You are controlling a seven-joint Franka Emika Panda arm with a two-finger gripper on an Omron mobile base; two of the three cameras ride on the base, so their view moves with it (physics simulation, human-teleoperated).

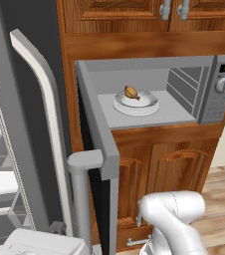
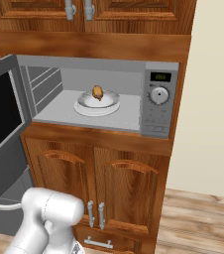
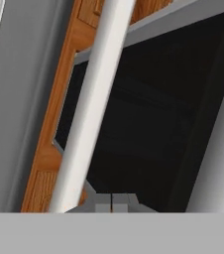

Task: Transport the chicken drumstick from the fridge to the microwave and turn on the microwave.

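End effector: low down beside the open microwave door, tips pressed together with nothing between them; from the hand view it looks up along the pale bar handle and the dark glass.
Door handle: runs just past the tips, seemingly very close; my guess is the next job is to swing the door shut, and a push on the round bar could slip off sideways.
Microwave door: stands wide open, edge-on toward the robot in the left base view; if it is pushed too near the hinge it may barely turn, and a shove that glances off may leave it ajar.
Fridge door: open too, its long curved handle standing close beside the microwave door; the two could foul each other, or the arm could catch between them as it sweeps.
Drumstick: already inside the microwave, lying on the white plate on the oven floor, well back from the opening, so the closing door should clear it.
Knob: on the panel right of the cavity, untouched as far as I can tell; turning it before the door latches would likely start nothing.
Display: too small to read.
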